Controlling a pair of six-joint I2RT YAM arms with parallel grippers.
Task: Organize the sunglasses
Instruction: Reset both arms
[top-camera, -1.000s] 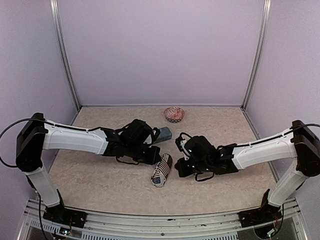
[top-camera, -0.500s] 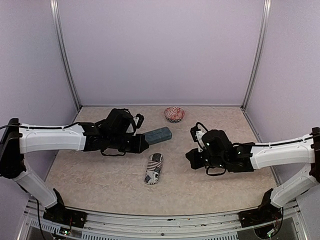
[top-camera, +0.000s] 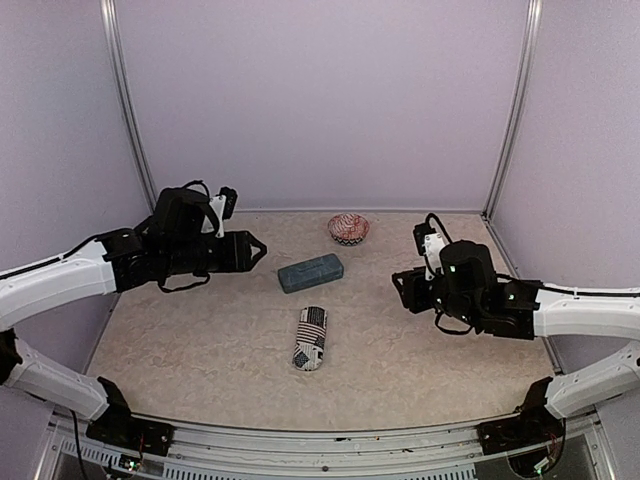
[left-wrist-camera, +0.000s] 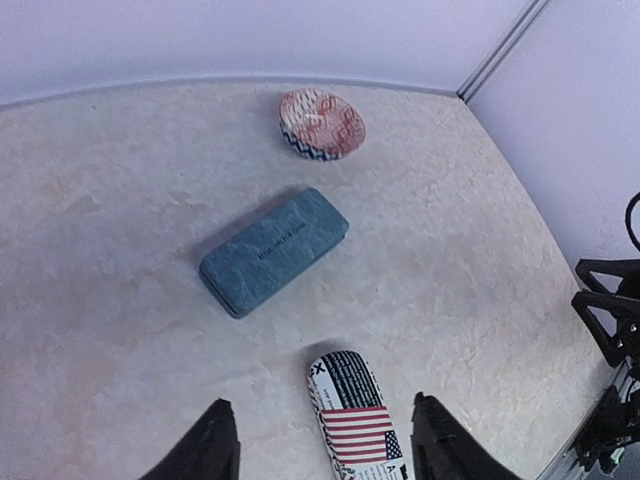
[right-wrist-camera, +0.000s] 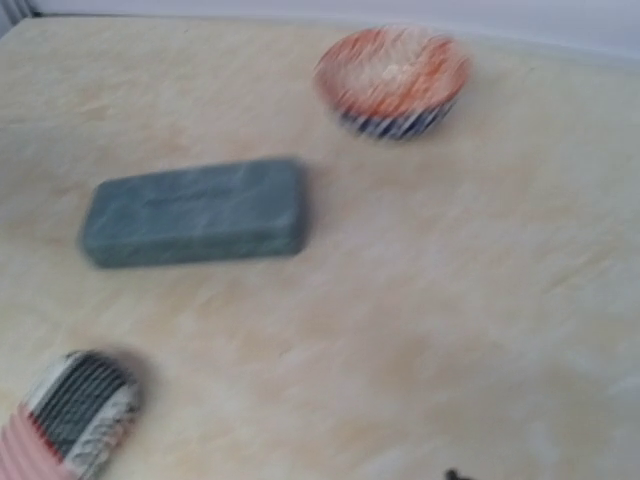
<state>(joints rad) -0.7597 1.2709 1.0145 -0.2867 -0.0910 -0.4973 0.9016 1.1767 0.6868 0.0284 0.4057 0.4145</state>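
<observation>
We see the left gripper (left-wrist-camera: 320, 405) spread wide, empty; of the right gripper (top-camera: 405, 290) we cannot tell. The blue-teal rectangular hard case (left-wrist-camera: 273, 251) bears unreadable embossed lettering; the newsprint-patterned soft pouch (top-camera: 310, 338) shows a stars-and-stripes label. Where the sunglasses lie, we cannot tell.

Top view high at near edge, wrist views flanking, all sharing blue case (top-camera: 311, 272)

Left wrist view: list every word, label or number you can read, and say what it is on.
Blue-teal case: one line of lettering along the lid, too small to read.
Patterned pouch: newsprint-style lettering above a flag print, no word legible.
Round red-patterned item: no text seen.
</observation>
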